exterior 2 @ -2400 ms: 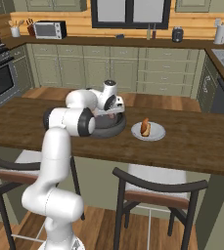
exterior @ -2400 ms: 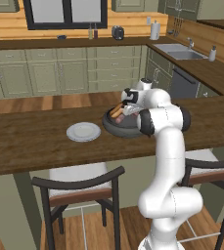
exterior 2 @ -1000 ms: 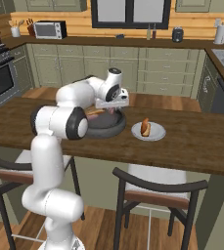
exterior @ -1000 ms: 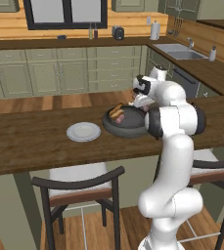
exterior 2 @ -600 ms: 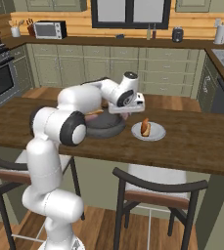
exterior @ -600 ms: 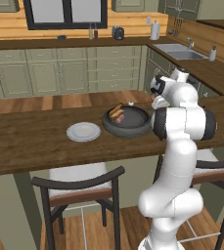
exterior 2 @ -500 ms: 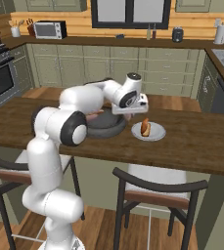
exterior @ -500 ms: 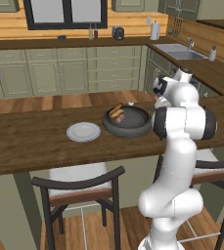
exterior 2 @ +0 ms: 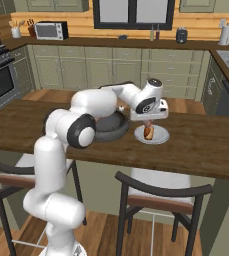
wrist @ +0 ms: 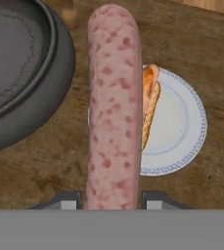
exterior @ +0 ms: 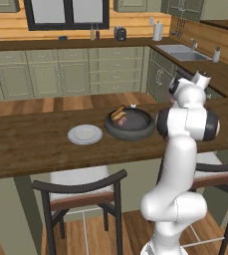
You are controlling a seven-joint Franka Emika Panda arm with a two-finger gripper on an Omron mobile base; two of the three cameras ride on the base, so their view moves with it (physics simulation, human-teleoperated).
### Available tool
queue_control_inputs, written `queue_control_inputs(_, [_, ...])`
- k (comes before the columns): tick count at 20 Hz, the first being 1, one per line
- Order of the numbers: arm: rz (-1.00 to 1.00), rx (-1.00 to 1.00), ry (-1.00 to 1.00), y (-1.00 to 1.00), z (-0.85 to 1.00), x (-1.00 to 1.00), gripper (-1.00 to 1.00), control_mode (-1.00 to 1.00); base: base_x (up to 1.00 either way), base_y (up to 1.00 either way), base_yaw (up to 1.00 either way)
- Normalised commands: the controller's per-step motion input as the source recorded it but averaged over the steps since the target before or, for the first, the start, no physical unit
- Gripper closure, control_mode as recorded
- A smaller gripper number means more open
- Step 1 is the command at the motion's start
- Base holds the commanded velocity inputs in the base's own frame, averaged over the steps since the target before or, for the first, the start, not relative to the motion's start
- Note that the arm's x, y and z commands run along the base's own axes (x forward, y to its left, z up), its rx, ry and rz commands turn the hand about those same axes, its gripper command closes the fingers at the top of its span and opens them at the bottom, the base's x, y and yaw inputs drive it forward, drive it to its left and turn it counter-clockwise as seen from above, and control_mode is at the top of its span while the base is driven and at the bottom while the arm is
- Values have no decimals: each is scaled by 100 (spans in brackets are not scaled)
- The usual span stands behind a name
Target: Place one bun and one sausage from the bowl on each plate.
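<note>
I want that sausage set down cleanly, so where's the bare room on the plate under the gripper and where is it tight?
The plate is bare from its centre to the rim away from the bowl. The bun crowds the bowl-side edge. The gripper holds the sausage over that side.

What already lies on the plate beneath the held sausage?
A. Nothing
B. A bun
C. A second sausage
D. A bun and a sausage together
B: in the hand view the sausage, clamped in the gripper, hangs over the plate, where one split bun lies alone; the right base view shows the same bun on that plate beside the bowl.
</note>
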Motion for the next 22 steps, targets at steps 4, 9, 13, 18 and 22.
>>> queue_control_inputs(4, [-1,0,0,-44,-23,10,100,-100,0,0,0])
queue_control_inputs(9, [-2,0,7,-38,-42,18,100,-100,0,0,0])
queue_control_inputs(13, [-2,0,13,-16,-46,28,100,-100,0,0,0])
queue_control_inputs(18, [-1,0,15,-3,-23,34,100,-100,0,0,0])
queue_control_inputs(22, [0,0,9,-14,-10,37,100,-100,0,0,0])
